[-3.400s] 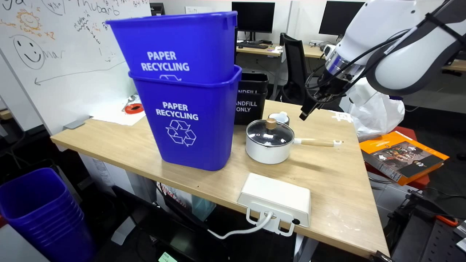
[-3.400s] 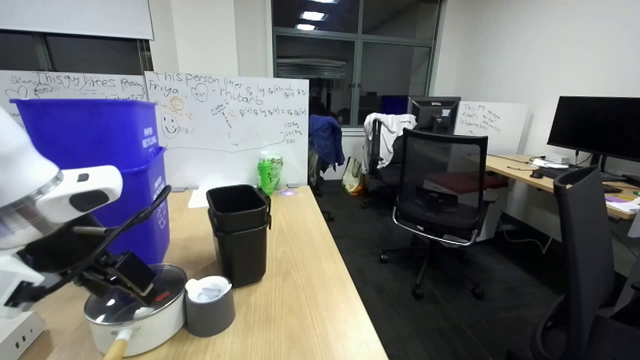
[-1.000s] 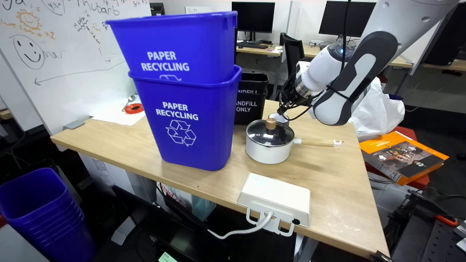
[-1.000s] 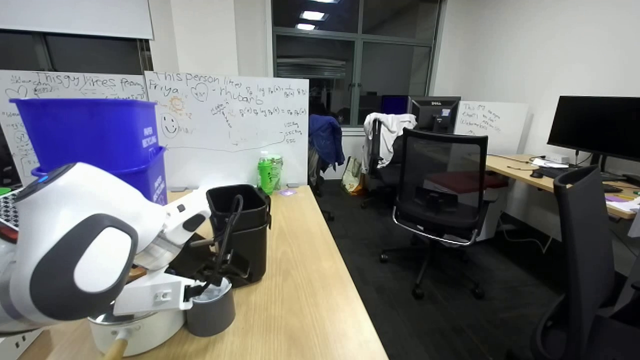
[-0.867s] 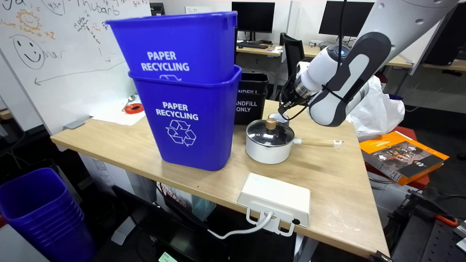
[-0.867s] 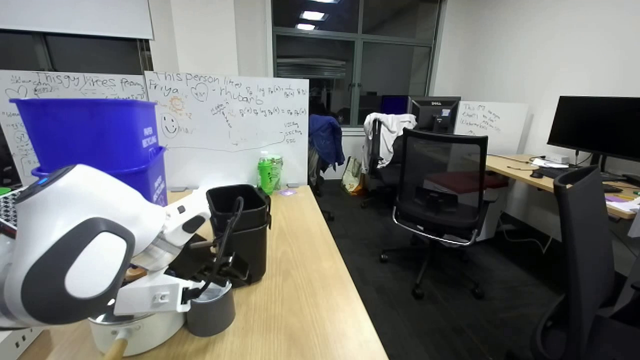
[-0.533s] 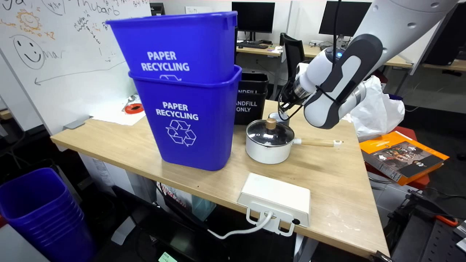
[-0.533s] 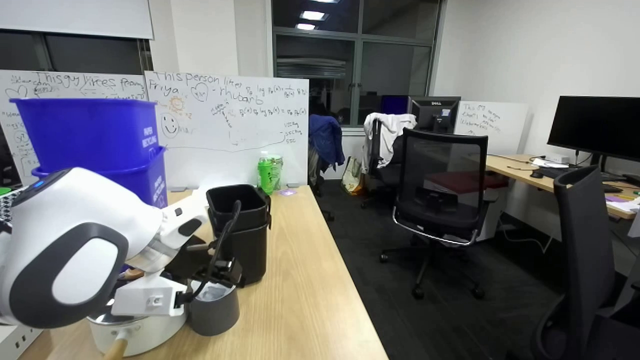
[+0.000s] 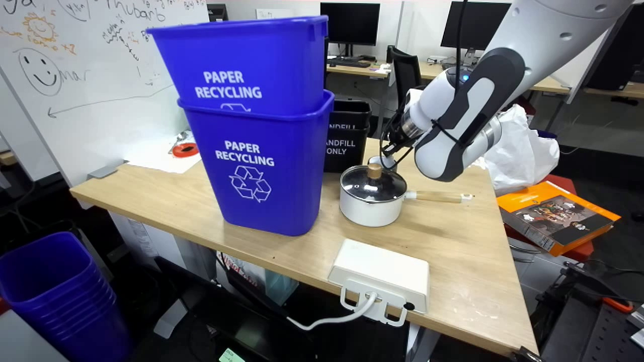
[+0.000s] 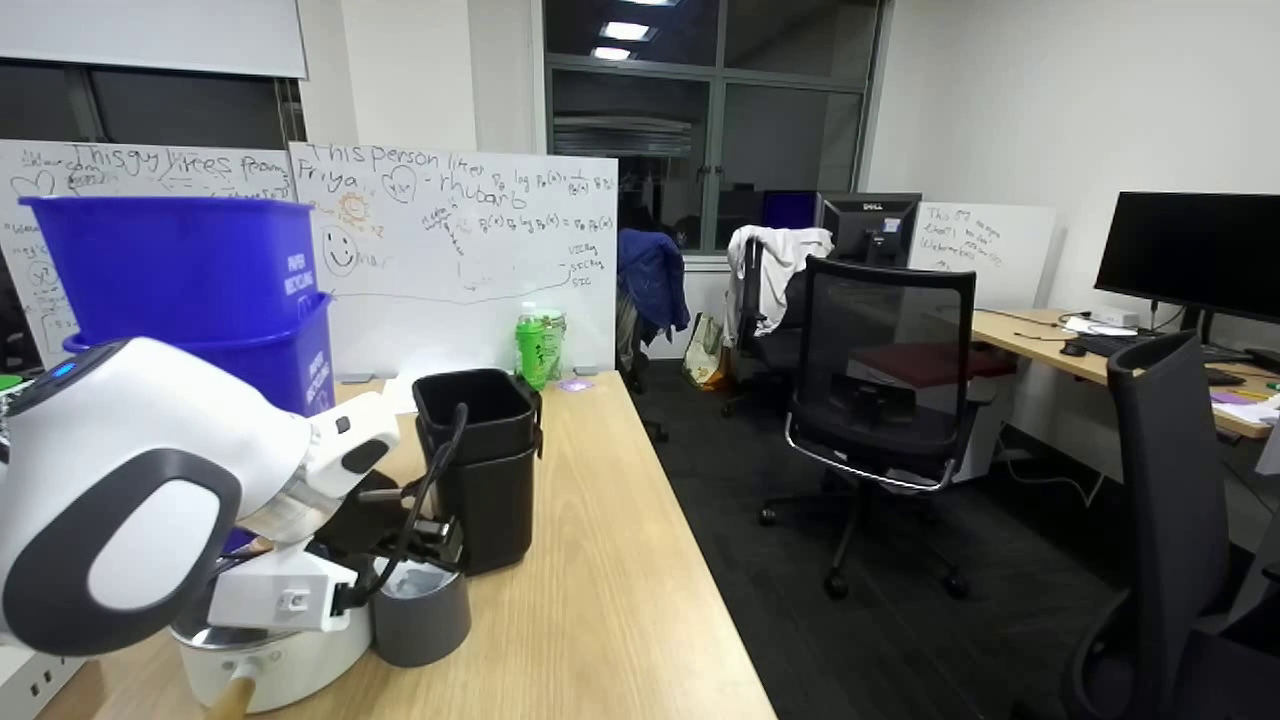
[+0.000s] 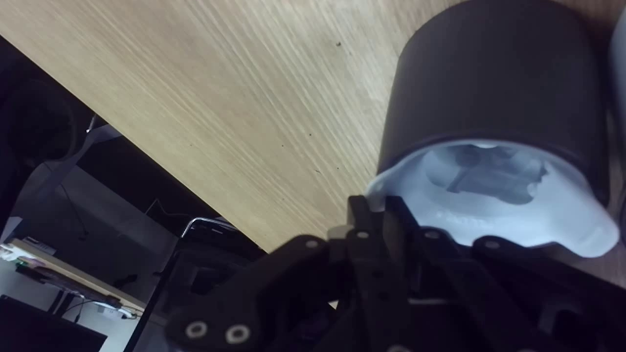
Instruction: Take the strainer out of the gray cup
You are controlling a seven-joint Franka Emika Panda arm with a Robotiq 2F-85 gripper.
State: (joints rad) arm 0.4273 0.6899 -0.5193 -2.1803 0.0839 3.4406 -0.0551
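Observation:
The gray cup (image 11: 494, 88) stands on the table beside a pot, and its dark outer wall also shows in an exterior view (image 10: 425, 630). In it sits the white strainer (image 11: 489, 215), whose rim rests at the cup's mouth with a tab jutting out to each side. My gripper (image 11: 376, 200) has its fingers drawn close together around one of those tabs, and a bit of white shows between the fingertips. In an exterior view the gripper (image 10: 440, 545) is just above the cup's rim; its fingertips are hard to make out there.
A white pot (image 9: 370, 211) with a glass lid and wooden handle stands close to the cup. Black bins (image 10: 480, 490) rise behind it, and stacked blue bins (image 9: 261, 166) tower nearby. A white power box (image 9: 382, 271) lies at the table's edge.
From over the pot my arm has come across to the cup, and the jaws have closed on the strainer's tab. Over the last half second the gripper and cup have shifted slightly toward the pot.

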